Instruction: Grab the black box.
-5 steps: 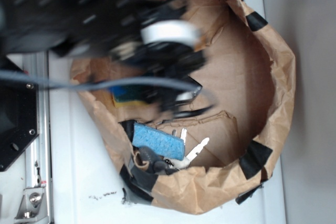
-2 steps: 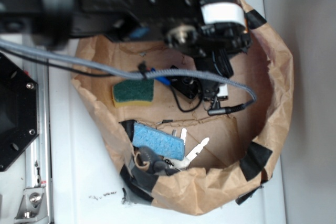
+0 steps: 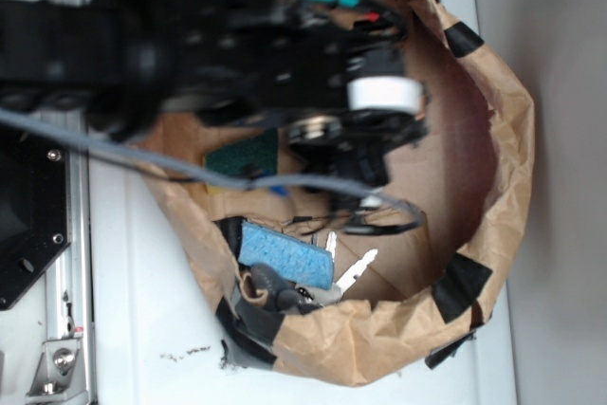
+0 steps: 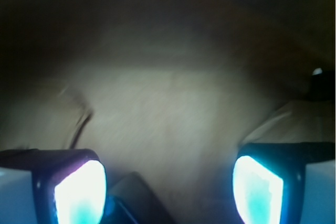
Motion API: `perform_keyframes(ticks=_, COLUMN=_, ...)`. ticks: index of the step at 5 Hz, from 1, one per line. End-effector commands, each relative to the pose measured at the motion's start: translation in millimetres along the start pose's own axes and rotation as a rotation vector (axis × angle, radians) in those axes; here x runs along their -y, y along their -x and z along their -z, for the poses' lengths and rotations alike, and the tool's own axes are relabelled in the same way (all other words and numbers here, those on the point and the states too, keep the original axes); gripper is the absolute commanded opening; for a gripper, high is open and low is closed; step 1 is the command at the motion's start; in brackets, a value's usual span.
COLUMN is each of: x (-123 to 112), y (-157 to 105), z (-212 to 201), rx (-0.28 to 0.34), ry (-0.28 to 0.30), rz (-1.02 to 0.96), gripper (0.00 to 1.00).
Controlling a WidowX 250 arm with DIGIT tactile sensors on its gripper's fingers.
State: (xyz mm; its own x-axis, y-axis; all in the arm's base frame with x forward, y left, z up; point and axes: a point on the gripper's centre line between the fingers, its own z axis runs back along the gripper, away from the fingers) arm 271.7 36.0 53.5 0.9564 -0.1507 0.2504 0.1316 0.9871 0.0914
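Gripper (image 4: pixel 168 187) spread wide – black box (image 4: pixel 137 203) low between fingers, nearer left pad, untouched.

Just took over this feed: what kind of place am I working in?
Probably a lab test bench, not a home: a white tabletop holding a taped brown paper bin of odd items, such as a blue sponge, beside a bolted black metal plate.

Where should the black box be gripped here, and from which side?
Likely across two opposite edges, coming straight down. The black box seems to lie flat on the paper floor, with only a dark corner showing low between the fingers of the open gripper. In the exterior view the arm hides it.
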Motion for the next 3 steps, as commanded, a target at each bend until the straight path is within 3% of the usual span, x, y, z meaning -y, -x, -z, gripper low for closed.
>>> perform_keyframes(ticks=1, x=-16.4, y=3.8, z=-27.7, rx=0.025, ry=0.058, rz=0.101, gripper=1.0)
perform_keyframes(ticks=3, x=-12.4, y=-0.4, z=-32.2, rx=0.01, ry=0.077, rz=0.08, gripper=1.0)
